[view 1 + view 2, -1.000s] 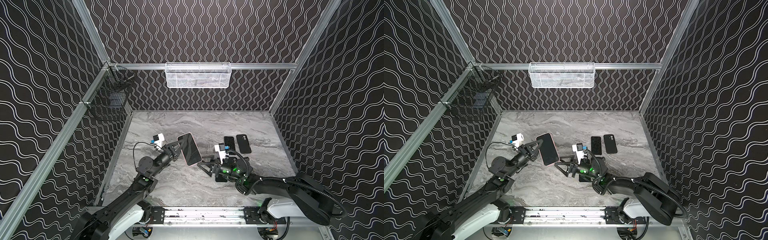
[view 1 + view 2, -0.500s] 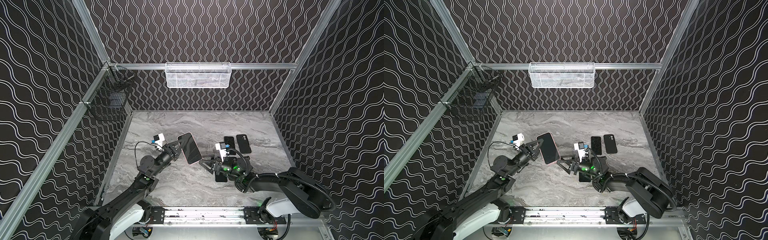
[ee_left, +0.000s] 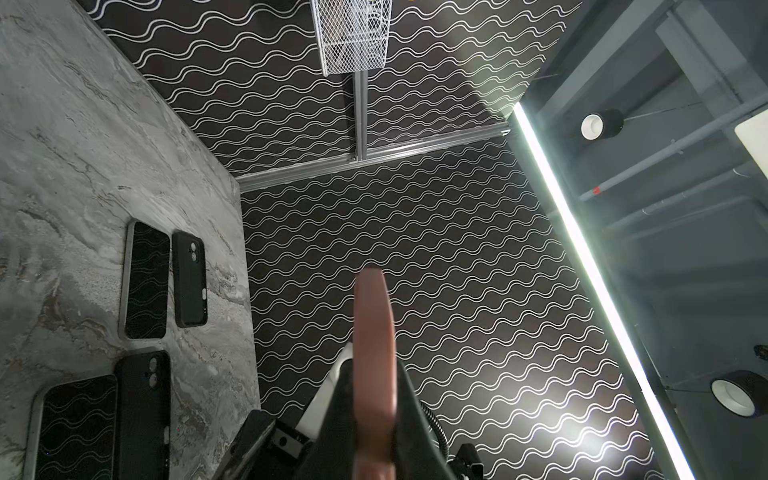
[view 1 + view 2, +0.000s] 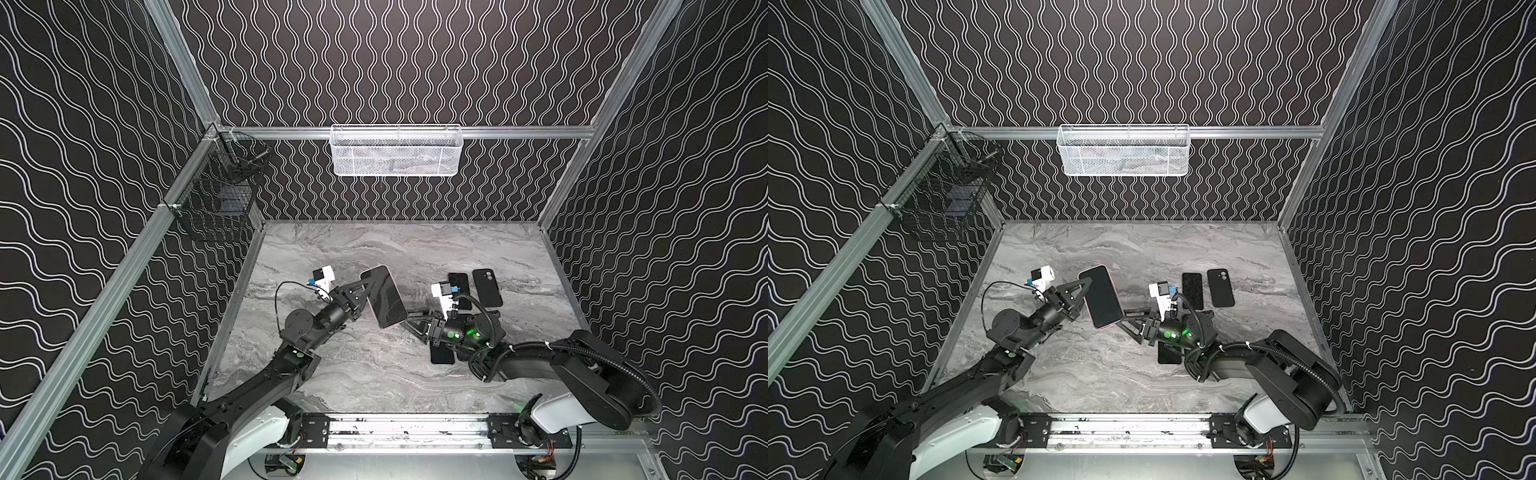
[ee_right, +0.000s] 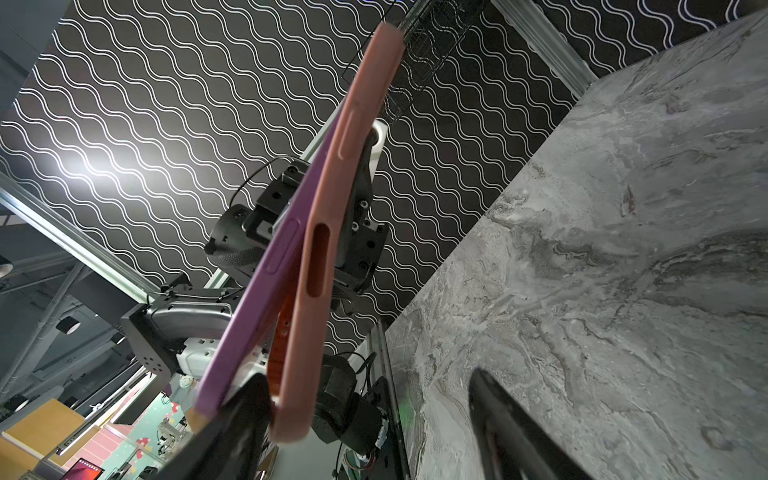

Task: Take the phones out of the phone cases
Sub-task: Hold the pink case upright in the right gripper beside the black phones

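The phone (image 5: 266, 291), purple-edged with a dark screen (image 4: 384, 297) (image 4: 1100, 297), sits in a pink phone case (image 5: 328, 208) (image 3: 372, 353). It is held tilted above the table. My left gripper (image 4: 360, 291) (image 4: 1079, 293) (image 3: 372, 415) is shut on the case's long side. In the right wrist view the phone's lower end has come away from the case, with a gap between them. My right gripper (image 4: 409, 322) (image 4: 1128, 321) (image 5: 365, 419) is open at that lower end. One of its fingers (image 5: 232, 424) lies against the phone's corner and the other stands well apart.
A black phone (image 4: 459, 286) and a black case (image 4: 487, 286) lie on the marble table (image 4: 374, 374) at the right. Another dark phone (image 4: 441, 353) lies under my right wrist. A white mesh basket (image 4: 395, 151) hangs on the back wall and a black wire basket (image 4: 220, 195) hangs on the left.
My right gripper has stayed at the phone's lower end and its jaws have narrowed somewhat. The left gripper has moved the cased phone slightly to the right.
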Tool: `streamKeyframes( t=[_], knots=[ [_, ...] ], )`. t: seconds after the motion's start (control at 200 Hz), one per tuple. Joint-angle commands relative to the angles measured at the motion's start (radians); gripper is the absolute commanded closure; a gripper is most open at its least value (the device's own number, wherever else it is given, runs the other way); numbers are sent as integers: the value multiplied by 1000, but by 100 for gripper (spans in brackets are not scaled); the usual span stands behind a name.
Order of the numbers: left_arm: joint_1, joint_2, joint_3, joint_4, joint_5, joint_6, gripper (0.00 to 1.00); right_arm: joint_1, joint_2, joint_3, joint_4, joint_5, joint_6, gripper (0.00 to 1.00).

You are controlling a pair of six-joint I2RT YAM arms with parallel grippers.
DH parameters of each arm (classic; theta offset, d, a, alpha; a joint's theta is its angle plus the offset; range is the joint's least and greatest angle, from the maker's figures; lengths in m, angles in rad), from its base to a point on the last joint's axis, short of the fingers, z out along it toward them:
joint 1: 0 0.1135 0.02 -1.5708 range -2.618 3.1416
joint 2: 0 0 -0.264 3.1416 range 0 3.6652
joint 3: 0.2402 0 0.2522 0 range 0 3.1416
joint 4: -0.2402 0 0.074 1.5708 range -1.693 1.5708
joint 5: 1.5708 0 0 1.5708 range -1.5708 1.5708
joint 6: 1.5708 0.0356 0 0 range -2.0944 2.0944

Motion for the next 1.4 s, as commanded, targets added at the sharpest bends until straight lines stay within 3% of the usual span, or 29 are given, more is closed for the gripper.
streamKeyframes(
  t=[0.0, 0.2, 0.425, 0.881, 1.301, 1.391],
  knots=[
    [-7, 0, 12, 53, 23, 19, 100, -2, -16, 20, 49, 3, 11, 28],
    [-8, -18, 13, -11, 12, 74, 100, -2, -33, 19, 72, 5, 37, 38],
    [-8, -15, 20, -44, 1, 109, 100, 0, -27, 0, 141, 2, 84, 57],
    [-8, 31, 39, -36, -22, 154, 100, 31, 30, 15, 221, -6, 143, 58],
    [-6, 75, 48, -59, -41, 232, 100, 35, 54, 8, 319, -5, 219, 78],
    [-6, 75, 53, -78, -45, 248, 93, 35, 55, 2, 331, 1, 229, 82]
  ],
)
